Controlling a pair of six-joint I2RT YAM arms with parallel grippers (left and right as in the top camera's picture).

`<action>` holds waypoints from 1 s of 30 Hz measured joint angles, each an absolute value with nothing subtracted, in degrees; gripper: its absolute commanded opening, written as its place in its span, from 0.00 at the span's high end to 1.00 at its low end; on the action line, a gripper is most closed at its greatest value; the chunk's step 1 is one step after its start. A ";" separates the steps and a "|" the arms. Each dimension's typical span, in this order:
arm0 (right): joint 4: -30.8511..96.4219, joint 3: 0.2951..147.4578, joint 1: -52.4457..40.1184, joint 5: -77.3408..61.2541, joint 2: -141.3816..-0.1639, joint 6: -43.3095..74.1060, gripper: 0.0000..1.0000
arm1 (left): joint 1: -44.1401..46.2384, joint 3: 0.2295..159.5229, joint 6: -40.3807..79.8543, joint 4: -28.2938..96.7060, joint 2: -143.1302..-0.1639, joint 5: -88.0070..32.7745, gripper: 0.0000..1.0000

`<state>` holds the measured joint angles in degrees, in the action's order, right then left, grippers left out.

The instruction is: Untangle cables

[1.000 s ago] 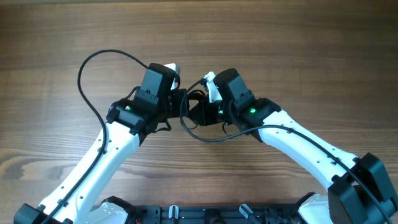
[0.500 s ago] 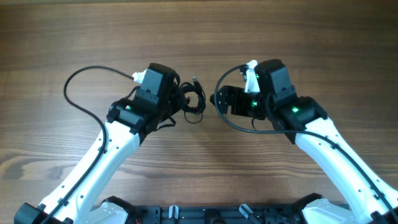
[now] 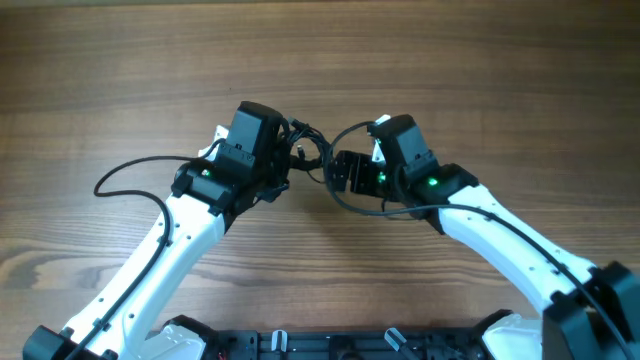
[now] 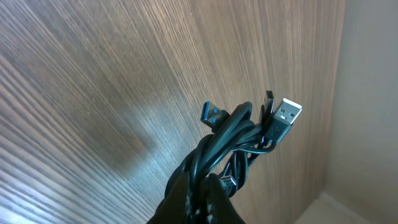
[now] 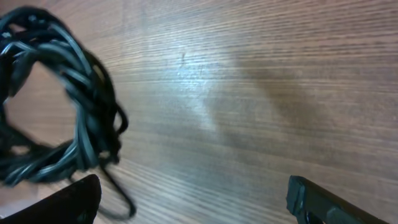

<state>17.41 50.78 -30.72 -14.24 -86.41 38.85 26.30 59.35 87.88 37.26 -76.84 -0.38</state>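
A knotted bundle of thin black cables (image 3: pixel 308 152) hangs just above the wooden table, and my left gripper (image 3: pixel 291 152) is shut on it. In the left wrist view the fingers (image 4: pixel 186 198) pinch the twisted cables (image 4: pixel 230 140) just below a silver USB plug (image 4: pixel 287 114) and a blue plug (image 4: pixel 212 114). The left arm's own cable loops out to the left beside it. My right gripper (image 3: pixel 333 171) stands wide open just right of the bundle, holding nothing. The right wrist view shows the cables (image 5: pixel 68 124) at the far left, outside the spread fingers (image 5: pixel 317 202).
A thicker black cable (image 3: pixel 345 205) belonging to the right arm loops beside its wrist. Both white arms (image 3: pixel 180 240) reach in from the near edge. The black base rail (image 3: pixel 320 345) lies along the bottom.
My right gripper has swung off to the right, then come back beside the bundle and opened. The left arm's own cable has slid lower and further left.
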 measured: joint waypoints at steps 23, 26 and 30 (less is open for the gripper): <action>27.68 51.16 -24.80 -11.88 -89.19 30.74 0.01 | 27.27 59.33 89.54 35.79 -77.06 -5.91 0.96; 27.57 51.24 -24.80 -11.84 -89.19 29.19 0.01 | 27.29 59.33 89.56 35.75 -77.06 -5.91 0.96; 23.29 50.89 -23.90 -24.84 -89.21 19.14 0.01 | 26.98 59.33 90.00 34.98 -77.06 -4.16 0.96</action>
